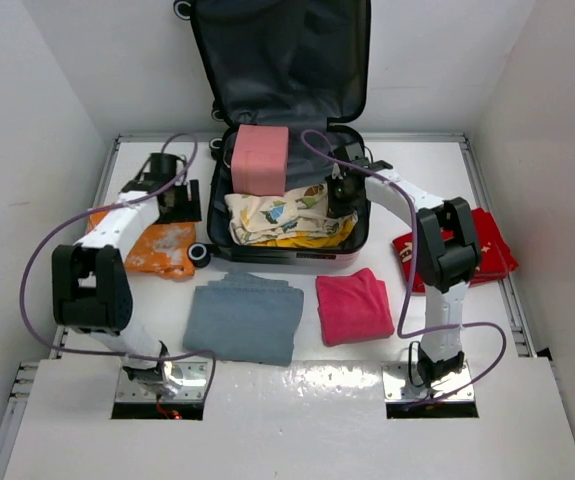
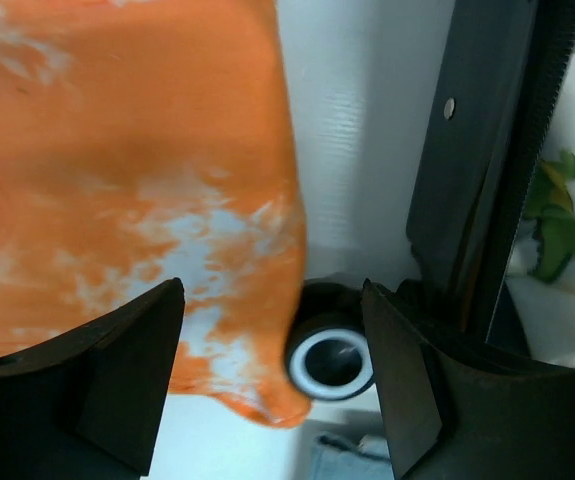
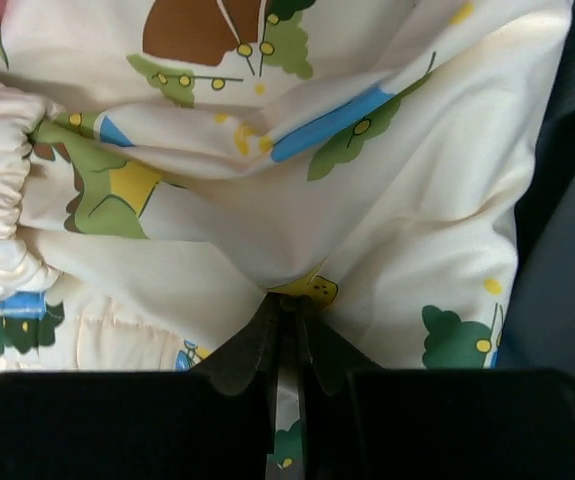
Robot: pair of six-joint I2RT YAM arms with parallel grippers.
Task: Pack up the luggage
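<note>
The right jaws (image 3: 289,306) are clenching a thin fold of the printed cloth (image 3: 267,200) inside the luggage (image 1: 277,60), and that is looking like the risk: they are gripping just a pinch, so a pull could be slipping the fabric free, or dragging the whole loose heap up over the rim and onto the counter. The pink pouch (image 1: 260,158) is sitting right against that heap, so a tug may be nudging it too. The left jaws (image 2: 270,300) are hanging released over the orange cloth (image 2: 117,150), just beside a luggage wheel (image 2: 332,360); a careless drop there could be bumping the case instead of catching cloth. The luggage itself is lying open at the far middle of the counter, its lid standing up against the back wall, dark grey lining showing, shell edges black and pale, the tray already looking fairly full with several more folded cloths waiting outside.
</note>
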